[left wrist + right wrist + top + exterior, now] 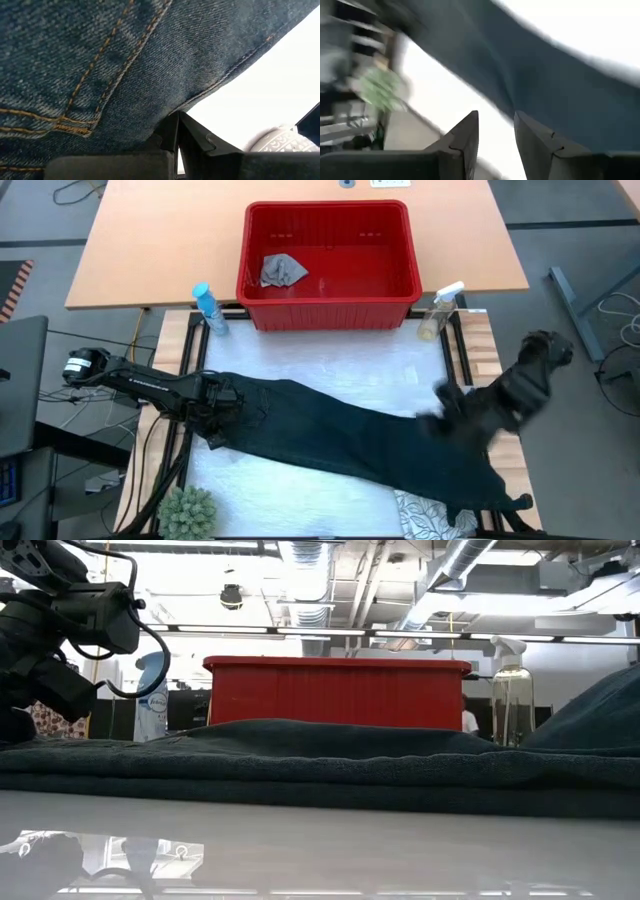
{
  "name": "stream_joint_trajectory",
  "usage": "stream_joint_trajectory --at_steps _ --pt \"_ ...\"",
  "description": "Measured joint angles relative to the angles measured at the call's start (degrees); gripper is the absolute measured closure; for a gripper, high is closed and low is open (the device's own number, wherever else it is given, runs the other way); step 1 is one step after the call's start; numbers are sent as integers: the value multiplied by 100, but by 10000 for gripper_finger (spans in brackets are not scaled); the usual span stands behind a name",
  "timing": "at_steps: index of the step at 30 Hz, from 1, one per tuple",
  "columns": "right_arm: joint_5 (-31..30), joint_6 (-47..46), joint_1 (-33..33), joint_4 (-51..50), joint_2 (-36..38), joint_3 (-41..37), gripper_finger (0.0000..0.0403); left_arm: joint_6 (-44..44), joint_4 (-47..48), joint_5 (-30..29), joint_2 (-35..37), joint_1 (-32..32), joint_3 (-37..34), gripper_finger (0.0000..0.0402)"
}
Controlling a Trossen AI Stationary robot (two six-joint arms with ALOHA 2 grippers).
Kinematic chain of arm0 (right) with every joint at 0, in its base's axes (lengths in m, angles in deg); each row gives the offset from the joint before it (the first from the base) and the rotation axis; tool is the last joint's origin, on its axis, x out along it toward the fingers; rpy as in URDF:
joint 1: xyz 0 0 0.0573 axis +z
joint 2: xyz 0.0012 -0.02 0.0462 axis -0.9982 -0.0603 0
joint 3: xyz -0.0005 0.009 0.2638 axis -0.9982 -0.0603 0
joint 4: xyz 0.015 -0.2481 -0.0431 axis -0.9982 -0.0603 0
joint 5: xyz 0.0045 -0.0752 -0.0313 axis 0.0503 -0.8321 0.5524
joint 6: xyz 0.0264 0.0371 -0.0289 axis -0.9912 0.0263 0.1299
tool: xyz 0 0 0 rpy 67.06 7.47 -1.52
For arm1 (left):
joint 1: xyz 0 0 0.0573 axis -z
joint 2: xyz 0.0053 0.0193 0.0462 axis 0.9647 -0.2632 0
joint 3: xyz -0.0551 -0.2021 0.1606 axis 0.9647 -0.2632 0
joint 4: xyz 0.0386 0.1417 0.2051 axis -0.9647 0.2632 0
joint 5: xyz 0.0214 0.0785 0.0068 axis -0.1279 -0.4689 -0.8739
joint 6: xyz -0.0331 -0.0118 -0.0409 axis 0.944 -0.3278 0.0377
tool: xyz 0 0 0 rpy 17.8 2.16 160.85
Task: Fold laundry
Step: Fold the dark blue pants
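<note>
Jeans (340, 435) lie stretched across the white bench (300, 365), waistband end at the left, legs running to the right near corner. Left hand (215, 415) sits on the waistband end, shut on the denim; its wrist view shows the fingers (172, 132) pinched together under a fold by the orange seam stitching. Right hand (495, 135) hangs over the leg end toward the right edge, blurred from above; in its own view the fingers stand a little apart with nothing between them.

Edges: leg hems reach the right near corner, where the leaf-print cloth (425, 515) pokes out from under the denim, mostly covered. Bare bench behind the jeans, up to the red basket (330, 305), and a strip in front at the left. Green plant (188, 512) stands at the left near corner. Blue bottle (208, 308) just left of the basket, clear spray bottle (440, 310) just right of it.

Small grey cloth (282, 270) lies crumpled inside the basket, toward its left side.

From bench height the jeans form a low dark ridge that hides the basket's base.
</note>
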Motion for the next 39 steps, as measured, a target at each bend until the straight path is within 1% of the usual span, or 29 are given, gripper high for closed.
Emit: stream_joint_trajectory --at_steps 2,3,5,7,10,12,13,14,18,22,23,26,28,30,33,36,38,39 --pt "-626 1985 -678 566 26 0 253 101 -22 -83 0 1 0 401" --pt "-695 3051 -1051 836 19 -2 253 129 -26 -107 0 1 1 401" --pt "-407 5085 -1799 1422 -41 -2 253 140 -28 -108 0 1 0 401" --pt "251 6441 -2545 1705 -200 4 253 148 -30 -74 0 1 2 401" --pt "1646 7635 -3538 1346 -631 -2 253 150 -31 -65 0 1 2 402" --pt "2399 8293 -3975 732 -1012 -13 253 150 -34 -66 0 1 2 401" --pt "2675 8664 -4136 436 -1221 -13 253 146 -37 -66 1 1 2 401" --pt "2878 9034 -4251 229 -1415 -13 253 125 -37 -68 1 1 2 401" --pt "3136 10300 -4432 22 -2062 -13 253 97 -37 -68 0 1 2 401" --pt "3162 10923 -4405 55 -2476 -11 253 197 -41 -69 0 1 2 401" --pt "3286 11041 -4385 116 -2559 -25 252 218 -41 -70 0 1 2 401" --pt "3489 11311 -4347 589 -2649 -382 252 229 -43 -70 0 1 2 401" --pt "3757 11311 -4392 1026 -2528 -825 252 231 -45 -76 0 -1 2 401" --pt "3863 11137 -4452 1541 -2265 -1321 252 233 -47 -120 2 1 4 401" --pt "3851 10824 -4517 2264 -1693 -2066 252 236 -84 -176 2 1 4 401" --pt "3794 10480 -4476 3218 -1214 -2656 252 251 -185 -179 2 1 7 401" --pt "3705 10387 -4345 3496 -1104 -3010 252 330 -208 -171 2 -1 7 401" --pt "3698 10376 -4288 3460 -1114 -3140 252 384 -214 -171 2 -1 7 401"
